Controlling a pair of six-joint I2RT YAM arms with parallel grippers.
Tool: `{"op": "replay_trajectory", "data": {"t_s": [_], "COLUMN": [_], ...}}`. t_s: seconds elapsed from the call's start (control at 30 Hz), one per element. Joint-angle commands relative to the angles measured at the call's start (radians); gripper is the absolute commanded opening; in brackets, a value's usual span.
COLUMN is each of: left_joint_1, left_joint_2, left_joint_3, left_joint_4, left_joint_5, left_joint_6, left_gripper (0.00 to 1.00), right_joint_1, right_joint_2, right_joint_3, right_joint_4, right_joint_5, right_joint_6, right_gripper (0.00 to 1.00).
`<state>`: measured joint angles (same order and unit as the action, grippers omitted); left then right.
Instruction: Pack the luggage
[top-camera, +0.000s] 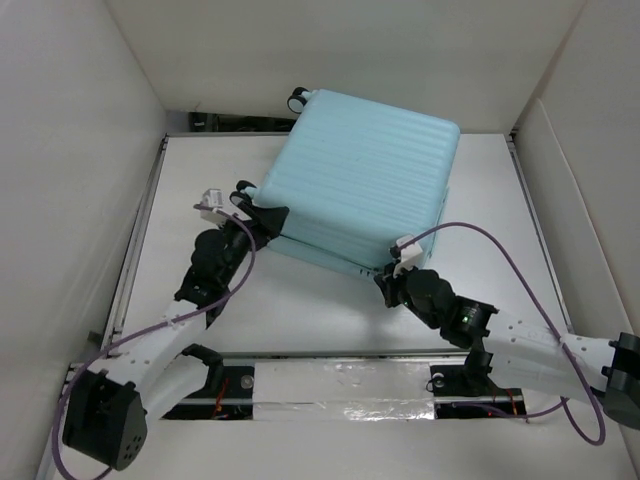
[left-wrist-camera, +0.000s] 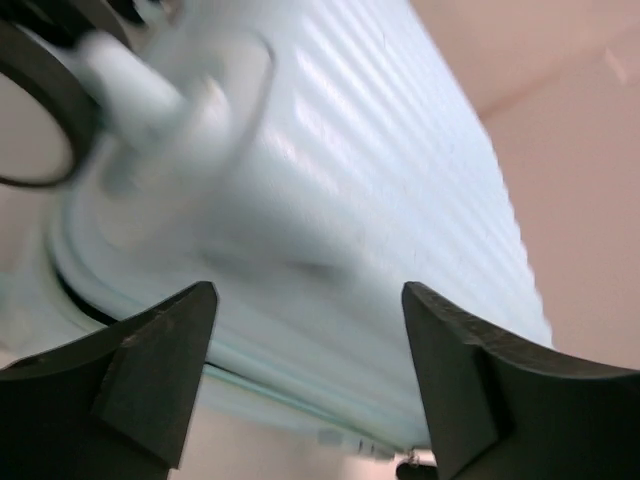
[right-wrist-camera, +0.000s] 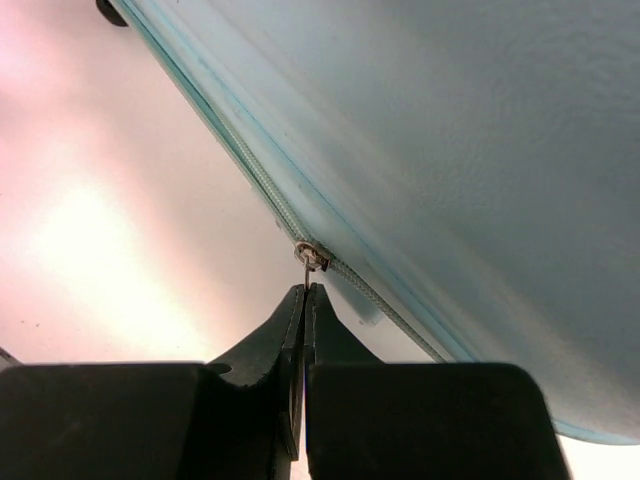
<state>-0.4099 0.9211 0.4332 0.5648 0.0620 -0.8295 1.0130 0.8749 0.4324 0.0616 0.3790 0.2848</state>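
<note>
The luggage (top-camera: 365, 175), a pale aqua ribbed hard-shell suitcase, lies closed and flat in the middle of the white table. Its caster wheel (top-camera: 297, 98) shows at the far corner. My left gripper (top-camera: 262, 212) stands open at the case's near-left corner, its fingers (left-wrist-camera: 160, 370) spread in front of the shell (left-wrist-camera: 370, 200), with a wheel (left-wrist-camera: 40, 110) blurred at upper left. My right gripper (right-wrist-camera: 306, 292) is shut on the metal zipper pull (right-wrist-camera: 310, 259) on the seam (right-wrist-camera: 250, 165) along the case's near edge, and it also shows from above (top-camera: 388, 270).
White walls enclose the table (top-camera: 200, 200) on the left, back and right. A taped strip (top-camera: 340, 395) runs along the near edge between the arm bases. Purple cables (top-camera: 490, 240) loop over both arms.
</note>
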Motion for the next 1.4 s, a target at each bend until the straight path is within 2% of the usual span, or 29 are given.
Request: {"op": "replay_trajectory", "data": {"t_s": [0.0, 0.07, 0.1, 0.13, 0.23, 0.4, 0.7, 0.93, 1.0, 1.07, 1.13, 1.17, 1.23, 1.37], "left_joint_1": [0.101, 0.169, 0.251, 0.290, 0.364, 0.364, 0.364, 0.330, 0.330, 0.330, 0.330, 0.330, 0.330, 0.321], "left_joint_2": [-0.097, -0.100, -0.073, -0.048, 0.080, 0.221, 0.331, 0.424, 0.447, 0.459, 0.478, 0.482, 0.487, 0.463], "left_joint_3": [0.065, 0.081, 0.100, 0.114, 0.188, 0.284, 0.315, 0.368, 0.357, 0.342, 0.325, 0.319, 0.315, 0.308], "left_joint_4": [-0.159, -0.189, -0.190, -0.186, -0.177, -0.170, -0.105, -0.059, -0.011, 0.027, 0.087, 0.108, 0.138, 0.139], "left_joint_5": [-0.105, -0.119, -0.090, 0.008, 0.111, 0.104, 0.176, 0.160, 0.159, 0.139, 0.136, 0.137, 0.130, 0.105], "left_joint_6": [-0.048, -0.057, -0.057, -0.054, -0.053, -0.068, -0.117, -0.154, -0.177, -0.203, -0.220, -0.227, -0.224, -0.168], "left_gripper": [0.74, 0.79, 0.79, 0.79, 0.79, 0.78, 0.75, 0.72, 0.66, 0.51, 0.41, 0.19, 0.00, 0.00], "right_joint_1": [0.022, 0.013, 0.013, 0.013, 0.002, -0.027, -0.027, -0.027, -0.027, -0.036, -0.036, -0.045, -0.045, -0.073], "right_joint_2": [-0.057, -0.068, -0.068, -0.068, -0.060, -0.048, -0.060, -0.057, -0.065, -0.076, -0.082, -0.083, -0.085, -0.093], "right_joint_3": [0.014, 0.014, 0.016, 0.016, 0.014, 0.022, 0.002, -0.006, -0.017, -0.018, -0.011, -0.004, 0.008, 0.009], "right_joint_4": [0.164, 0.164, 0.161, 0.159, 0.165, 0.169, 0.190, 0.182, 0.182, 0.188, 0.187, 0.182, 0.165, 0.165], "right_joint_5": [-0.091, -0.106, -0.109, -0.115, -0.136, -0.196, -0.207, -0.212, -0.203, -0.204, -0.213, -0.221, -0.224, -0.238], "right_joint_6": [0.019, 0.008, 0.002, -0.007, -0.015, -0.016, -0.004, 0.004, 0.007, 0.010, 0.010, 0.007, 0.002, -0.002], "right_gripper": [0.00, 0.00, 0.00, 0.00, 0.00, 0.00, 0.00, 0.00, 0.00, 0.00, 0.00, 0.00, 0.00, 0.00]}}
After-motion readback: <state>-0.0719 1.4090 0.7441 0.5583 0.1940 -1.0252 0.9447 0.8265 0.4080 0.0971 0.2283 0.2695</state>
